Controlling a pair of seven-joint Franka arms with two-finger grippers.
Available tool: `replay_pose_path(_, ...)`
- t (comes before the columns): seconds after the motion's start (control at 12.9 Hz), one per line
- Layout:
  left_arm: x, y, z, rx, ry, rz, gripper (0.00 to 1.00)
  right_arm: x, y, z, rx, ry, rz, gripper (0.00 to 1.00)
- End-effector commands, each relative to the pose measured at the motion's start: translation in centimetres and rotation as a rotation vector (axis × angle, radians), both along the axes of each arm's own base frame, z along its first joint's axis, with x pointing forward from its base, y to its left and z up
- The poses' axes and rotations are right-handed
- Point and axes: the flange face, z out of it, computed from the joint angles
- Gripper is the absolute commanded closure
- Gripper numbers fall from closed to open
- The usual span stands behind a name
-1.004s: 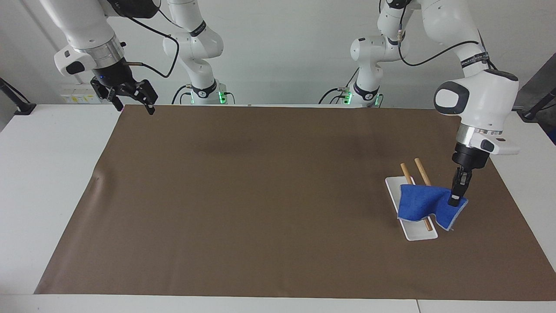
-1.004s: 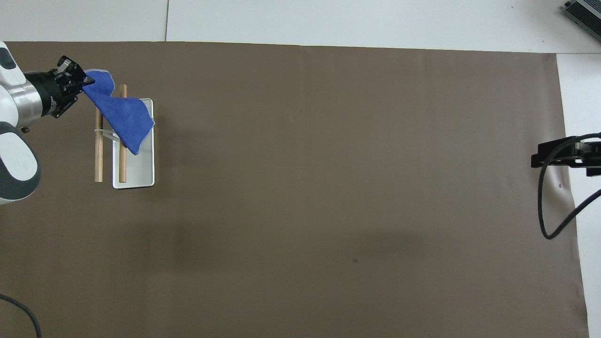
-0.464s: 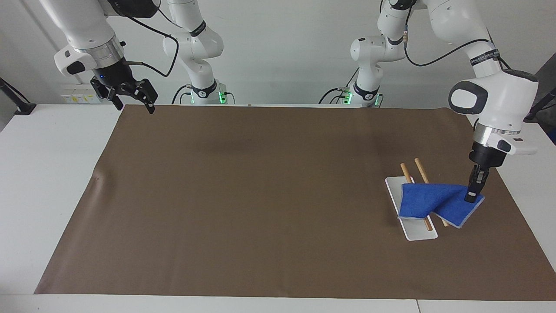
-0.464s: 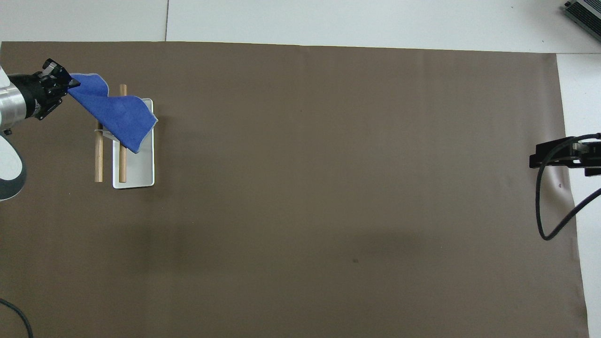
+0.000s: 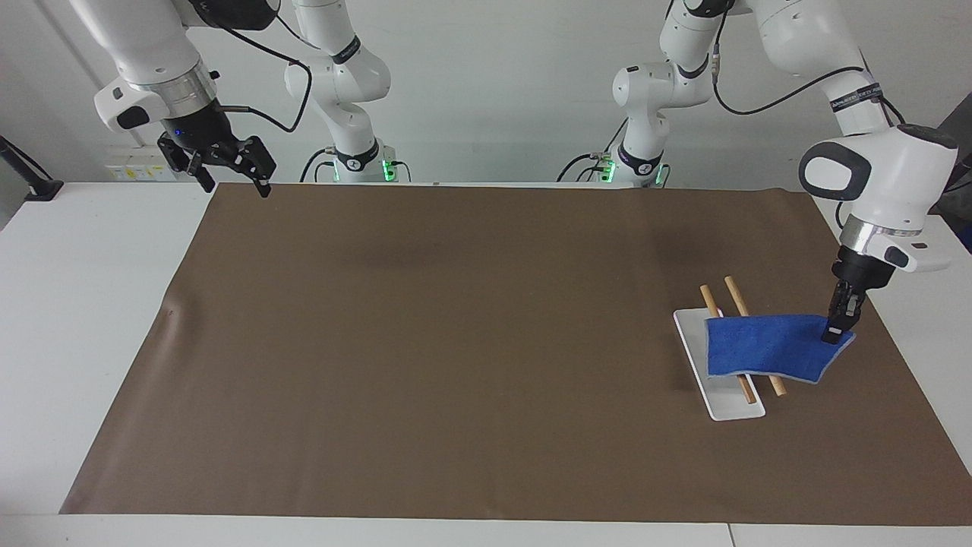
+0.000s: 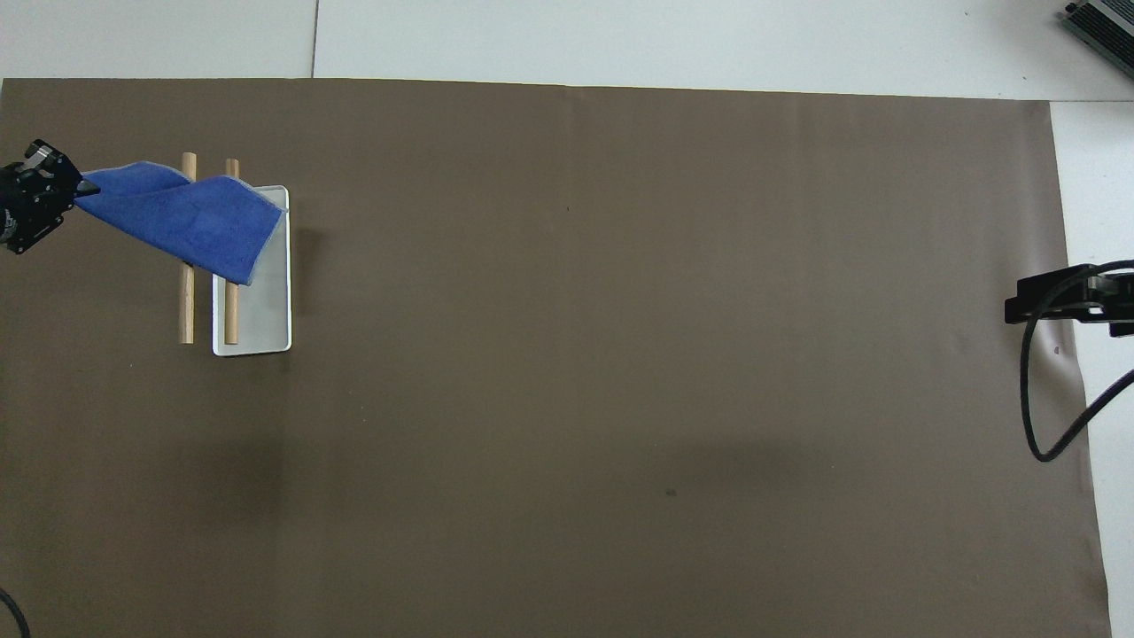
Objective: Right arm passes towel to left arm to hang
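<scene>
Quick headcount: two Franka arms, so two end effectors, the left end effector (image 5: 837, 328) (image 6: 55, 184) and the right end effector (image 5: 228, 173) (image 6: 1050, 299). One desk (image 5: 76, 304) (image 6: 620, 35), with one brown mat (image 5: 456, 342) (image 6: 620, 354) spread across it. One blue towel (image 5: 767, 349) (image 6: 177, 217). One white tray (image 5: 721, 403) (image 6: 261, 310). Two wooden rods, one rod (image 5: 712, 301) (image 6: 231, 306) and the other rod (image 5: 738, 298) (image 6: 186, 301). There's possibly one pale bracket under the rods, hard to make out. One grey box corner (image 6: 1103, 27) at the edge of the overhead view.
</scene>
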Motion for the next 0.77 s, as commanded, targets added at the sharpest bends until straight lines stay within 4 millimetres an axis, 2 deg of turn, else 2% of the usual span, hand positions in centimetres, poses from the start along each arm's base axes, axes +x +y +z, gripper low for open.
replay_pose_path(0.0, -1.9, -0.1, -0.2, 0.001, 0.026, -0.009, 0.56, -0.9, -0.8, 0.1, -0.014, 0.006, 0.012, 0.00)
replay_pose_path(0.08, -1.9, -0.2, 0.0, 0.001, 0.025, -0.011, 0.25, -0.9, -0.8, 0.1, -0.011, 0.006, 0.012, 0.00)
replay_pose_path(0.15, -1.9, -0.2, 0.1, 0.001, 0.023, -0.013, 0.00, -0.9, -0.6, 0.1, -0.008, 0.006, 0.015, 0.00)
replay_pose_path(0.39, -1.8, -0.4, 0.1, 0.000, 0.020, -0.010, 0.00, -0.9, -0.6, 0.1, -0.006, 0.006, 0.015, 0.00)
replay_pose_path(0.7, -1.2, -2.0, 0.3, 0.002, 0.019, -0.033, 0.00, -0.9, -0.6, 0.1, -0.006, 0.006, 0.015, 0.00)
